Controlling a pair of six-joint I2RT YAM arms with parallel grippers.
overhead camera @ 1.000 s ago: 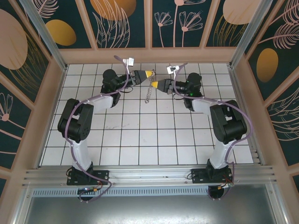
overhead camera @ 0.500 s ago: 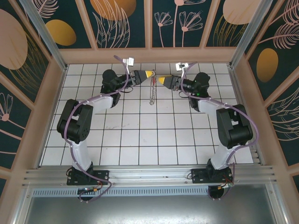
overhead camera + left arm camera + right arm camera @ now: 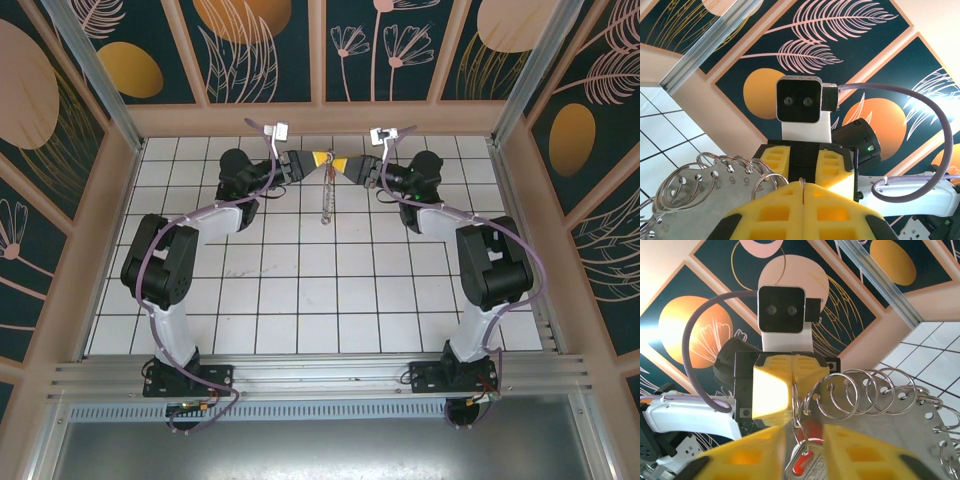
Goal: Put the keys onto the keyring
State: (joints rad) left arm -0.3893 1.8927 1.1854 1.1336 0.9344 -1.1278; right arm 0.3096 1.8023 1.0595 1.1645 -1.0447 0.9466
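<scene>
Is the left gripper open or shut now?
The left gripper is shut: its yellow fingers meet without a gap, clamping the keyring.

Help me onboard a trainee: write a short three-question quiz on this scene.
1. True or false: the left end effector has its fingers closed together.
2. The key at the right end effector has a head coloured: A blue, B red, C green.
3. Fill in: the keyring hangs where both end effectors meet, over the ____ part of the table (near or far).
Key: 1 true; 2 B; 3 far.
</scene>
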